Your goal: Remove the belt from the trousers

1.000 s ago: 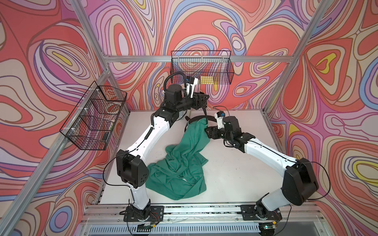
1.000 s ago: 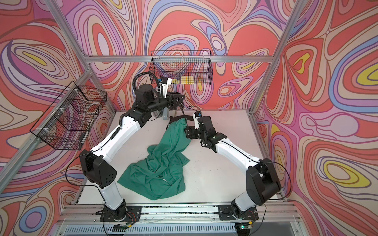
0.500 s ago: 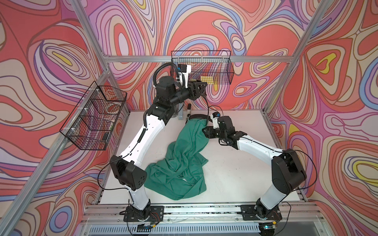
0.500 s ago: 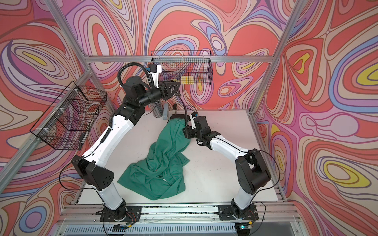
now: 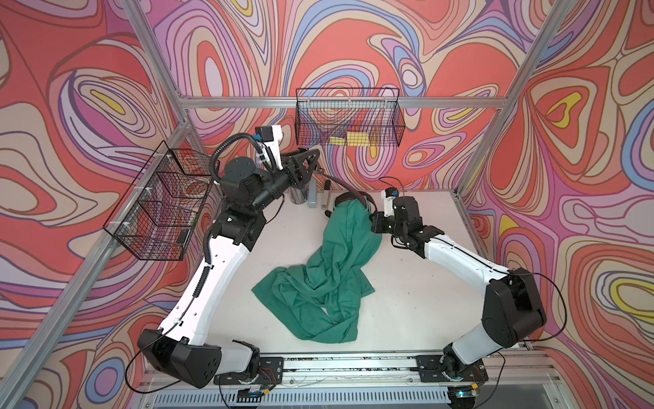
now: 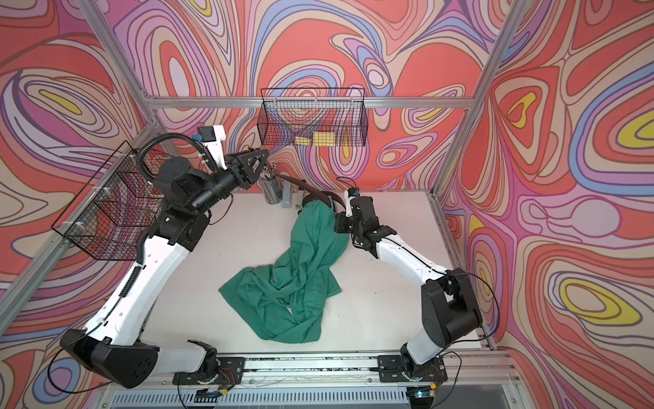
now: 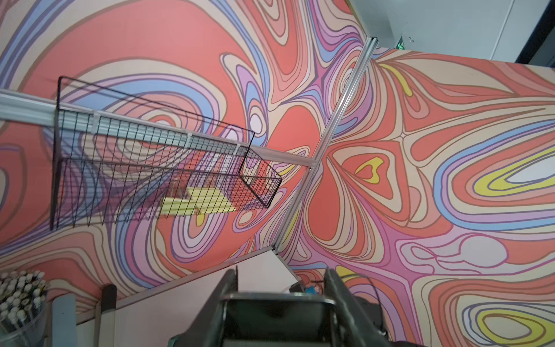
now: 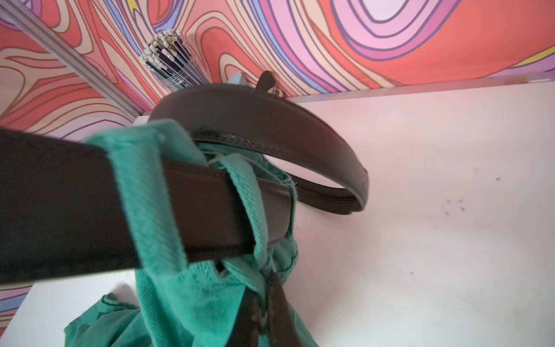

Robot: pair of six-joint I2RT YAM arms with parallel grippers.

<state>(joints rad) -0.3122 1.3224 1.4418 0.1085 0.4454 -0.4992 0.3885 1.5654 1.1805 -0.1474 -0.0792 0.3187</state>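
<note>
Since a second ago the left arm has risen and the right gripper's fingers have come together. In both top views the left gripper point(image 5: 316, 163) hangs above the pen cup point(image 5: 298, 194), holding one end of the belt point(image 5: 354, 193). The strap slopes down past the cup to the bunched waistband of the trousers point(image 5: 329, 283), where the right gripper point(image 5: 372, 222) pinches the cloth. Left wrist view: the half-spread fingers point(image 7: 229, 285) clamp a dark flat band, with the cup close by. Right wrist view: beyond the closed fingers point(image 8: 282, 315) the belt threads two teal loops, its slack curling toward the cup.
</note>
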